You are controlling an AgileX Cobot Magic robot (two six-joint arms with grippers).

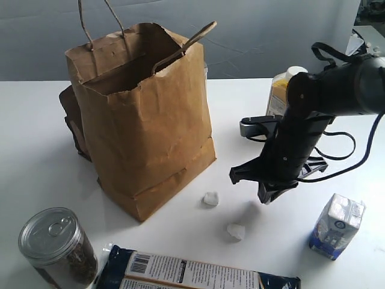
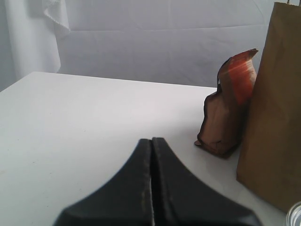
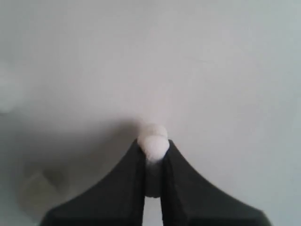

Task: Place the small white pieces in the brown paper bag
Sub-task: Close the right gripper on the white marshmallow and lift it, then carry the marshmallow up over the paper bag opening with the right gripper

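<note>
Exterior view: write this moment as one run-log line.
right tool: shut on white piece; left tool: shut, empty; two pieces on table; brown paper bag: upright, open

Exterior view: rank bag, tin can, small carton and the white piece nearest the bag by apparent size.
Brown paper bag, clearly largest.
Tin can and small carton: can looks bigger but sits nearer the camera, so unsure.
White piece, smallest.

The brown paper bag [image 1: 144, 120] hides most of the dark pouch [image 1: 73, 129].

Brown pouch [image 2: 225, 108], can [image 1: 57, 247], carton [image 1: 338, 226], bottle [image 1: 278, 93], flat packet [image 1: 192, 274]
</note>
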